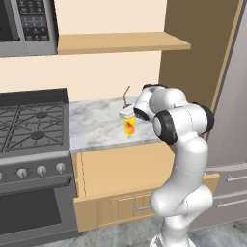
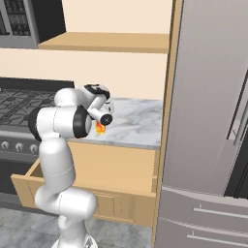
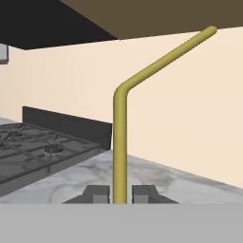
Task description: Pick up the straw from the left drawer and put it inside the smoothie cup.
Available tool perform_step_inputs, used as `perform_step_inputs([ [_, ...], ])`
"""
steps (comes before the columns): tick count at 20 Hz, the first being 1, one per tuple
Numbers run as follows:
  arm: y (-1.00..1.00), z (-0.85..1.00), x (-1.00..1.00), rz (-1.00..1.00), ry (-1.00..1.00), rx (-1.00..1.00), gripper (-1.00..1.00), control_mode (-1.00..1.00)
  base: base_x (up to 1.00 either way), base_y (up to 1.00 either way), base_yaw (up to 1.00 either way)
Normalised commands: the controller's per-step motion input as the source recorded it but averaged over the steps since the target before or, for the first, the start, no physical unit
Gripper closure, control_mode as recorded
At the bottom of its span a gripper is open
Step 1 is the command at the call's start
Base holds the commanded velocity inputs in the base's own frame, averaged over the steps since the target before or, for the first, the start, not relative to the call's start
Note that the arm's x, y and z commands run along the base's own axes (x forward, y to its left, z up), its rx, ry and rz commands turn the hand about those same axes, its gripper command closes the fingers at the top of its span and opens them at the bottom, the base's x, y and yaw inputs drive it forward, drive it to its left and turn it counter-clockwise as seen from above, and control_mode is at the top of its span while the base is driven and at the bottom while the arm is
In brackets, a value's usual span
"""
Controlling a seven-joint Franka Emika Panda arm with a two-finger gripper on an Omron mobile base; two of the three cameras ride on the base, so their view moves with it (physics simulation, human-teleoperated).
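One straw, one smoothie cup, one left drawer standing pulled open below the marble counter. My gripper is pinched narrow on the straw, fingertips flanking its stem. The straw rises toward twelve o'clock, its bent end angling to two, directly above the cup.

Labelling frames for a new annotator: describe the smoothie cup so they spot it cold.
Find the marble counter between the gas stove and the tall wood panel. Near its front edge, by the robot's wrist, stands the smoothie cup: small, yellow, tapered, with a red-orange mark and a thin straw rising above it.
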Motion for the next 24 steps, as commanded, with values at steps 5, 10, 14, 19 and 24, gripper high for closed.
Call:
perform_step_inputs([
  [5, -0.04, 0.00, 0.01, 0.00, 0.00, 0.01, 1.00, -1.00, 0.00, 0.00, 0.00],
  [10, -0.01, 0.00, -0.07, 0.00, 0.00, 0.00, 1.00, -1.00, 0.00, 0.00, 0.00],
  [14, -0.02, 0.00, -0.17, 0.00, 0.00, 0.00, 1.00, -1.00, 0.00, 0.00, 0.00],
  [19, -0.01, 0.03, -0.16, 0.00, 0.00, 0.00, 1.00, -1.00, 0.00, 0.00, 0.00],
  [24, 0.00, 0.02, 0.04, 0.00, 0.00, 0.00, 1.00, -1.00, 0.00, 0.00, 0.00],
])
